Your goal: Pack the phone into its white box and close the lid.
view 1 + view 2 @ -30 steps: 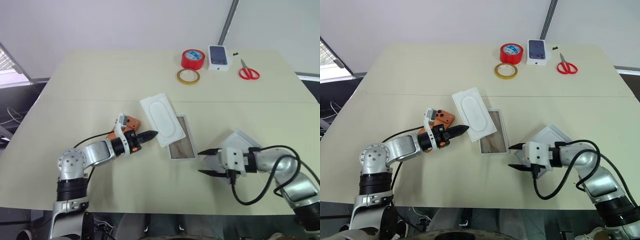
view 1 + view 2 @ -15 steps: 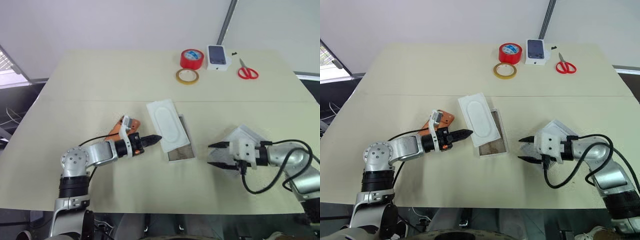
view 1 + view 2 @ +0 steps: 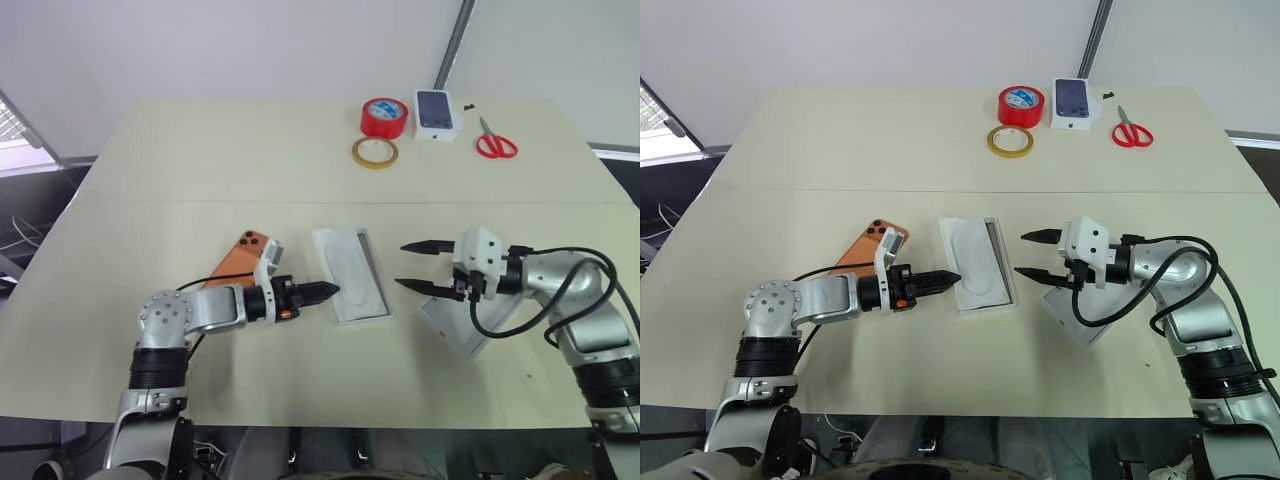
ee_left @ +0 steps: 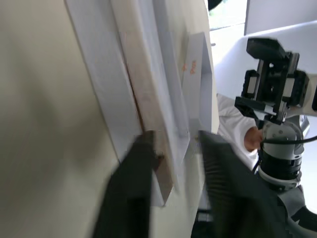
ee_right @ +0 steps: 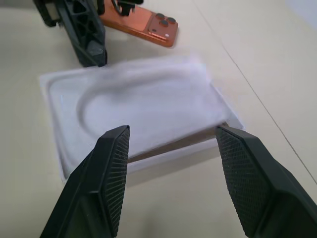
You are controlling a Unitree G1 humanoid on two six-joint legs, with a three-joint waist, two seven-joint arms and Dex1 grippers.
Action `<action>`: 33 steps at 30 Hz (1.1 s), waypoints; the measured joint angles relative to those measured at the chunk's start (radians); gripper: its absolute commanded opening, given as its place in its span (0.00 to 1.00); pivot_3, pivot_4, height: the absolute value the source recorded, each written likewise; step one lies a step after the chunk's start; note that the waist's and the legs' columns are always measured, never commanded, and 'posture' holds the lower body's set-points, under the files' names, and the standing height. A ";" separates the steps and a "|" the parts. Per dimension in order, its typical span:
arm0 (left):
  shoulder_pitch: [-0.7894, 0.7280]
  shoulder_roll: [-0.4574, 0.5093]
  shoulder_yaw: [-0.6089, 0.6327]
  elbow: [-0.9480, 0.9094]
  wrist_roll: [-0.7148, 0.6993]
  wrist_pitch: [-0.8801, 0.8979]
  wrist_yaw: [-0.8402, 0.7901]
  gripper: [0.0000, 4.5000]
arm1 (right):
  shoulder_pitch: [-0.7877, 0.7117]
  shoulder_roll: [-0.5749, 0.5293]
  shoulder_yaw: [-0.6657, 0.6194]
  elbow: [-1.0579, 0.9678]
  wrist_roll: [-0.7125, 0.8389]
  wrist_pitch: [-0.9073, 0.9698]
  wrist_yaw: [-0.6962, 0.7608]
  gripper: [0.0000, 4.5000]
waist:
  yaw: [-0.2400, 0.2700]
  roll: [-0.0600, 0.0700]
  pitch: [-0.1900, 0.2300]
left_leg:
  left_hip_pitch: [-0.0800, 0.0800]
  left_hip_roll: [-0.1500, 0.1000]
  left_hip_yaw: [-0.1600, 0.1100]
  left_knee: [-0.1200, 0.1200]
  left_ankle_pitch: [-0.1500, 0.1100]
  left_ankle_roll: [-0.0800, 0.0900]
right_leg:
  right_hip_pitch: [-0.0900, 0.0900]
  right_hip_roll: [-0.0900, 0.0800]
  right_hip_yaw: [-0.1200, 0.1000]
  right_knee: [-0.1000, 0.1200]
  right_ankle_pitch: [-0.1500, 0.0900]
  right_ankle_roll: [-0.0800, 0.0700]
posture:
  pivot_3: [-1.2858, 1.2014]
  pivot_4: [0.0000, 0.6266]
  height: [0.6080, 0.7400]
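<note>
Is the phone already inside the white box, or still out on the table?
Out. The phone lies camera-side up on the table, apart from the white box, whose tray holds only the white card with an oval relief.

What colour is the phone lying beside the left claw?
Orange: the phone shows best in the right wrist view, camera lenses up.

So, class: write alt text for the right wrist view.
Two open black fingers frame a white card with an oval relief lying in the white box. Beyond lie the orange phone and the left gripper.
</note>
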 measured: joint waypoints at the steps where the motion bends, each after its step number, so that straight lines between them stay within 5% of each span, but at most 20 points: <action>1: -0.009 0.001 0.000 -0.001 0.004 0.000 -0.006 0.73 | -0.005 0.010 0.002 -0.001 0.000 0.009 -0.007 0.64 | -0.001 0.000 0.000 | 0.000 0.000 0.000 0.000 0.000 -0.001 | 0.000 0.000 0.000 0.000 0.000 0.000 | 0.52 0.24 1.00; 6: -0.017 0.015 0.002 -0.014 0.030 -0.011 -0.025 0.73 | -0.033 0.084 0.021 -0.026 -0.001 0.044 -0.059 0.64 | -0.002 0.000 0.000 | 0.000 0.000 0.000 0.000 0.002 -0.003 | -0.001 0.000 0.000 0.001 0.000 0.000 | 0.52 0.24 1.00; 9: -0.014 0.043 0.000 -0.063 0.079 -0.043 -0.046 0.74 | -0.036 0.123 0.062 -0.039 -0.004 0.078 -0.076 0.44 | -0.002 0.000 0.000 | 0.000 0.000 0.000 0.000 0.002 -0.004 | -0.001 0.000 0.000 0.001 0.000 0.000 | 0.52 0.24 1.00; 13: 0.015 0.127 -0.026 -0.171 0.228 -0.153 -0.142 0.74 | -0.059 0.159 0.098 -0.042 -0.039 0.093 -0.108 0.01 | -0.003 0.000 0.000 | -0.001 0.000 0.000 -0.001 0.002 -0.004 | -0.002 0.000 0.000 0.001 0.000 0.000 | 0.52 0.24 1.00; 23: 0.169 0.311 -0.043 -0.252 0.540 -0.456 -0.445 0.74 | -0.106 0.182 0.253 0.022 -0.252 0.045 -0.152 0.01 | -0.003 0.001 0.001 | -0.001 0.000 0.000 -0.006 0.001 -0.002 | -0.005 0.000 0.000 0.000 0.000 -0.001 | 0.52 0.24 1.00; 33: 0.174 0.316 -0.020 -0.211 0.617 -0.518 -0.506 0.74 | -0.148 0.082 0.318 -0.003 -0.361 0.070 -0.063 0.01 | -0.002 0.000 0.001 | -0.001 0.000 0.000 -0.008 0.002 -0.002 | -0.007 0.000 0.000 0.000 0.000 -0.001 | 0.52 0.24 1.00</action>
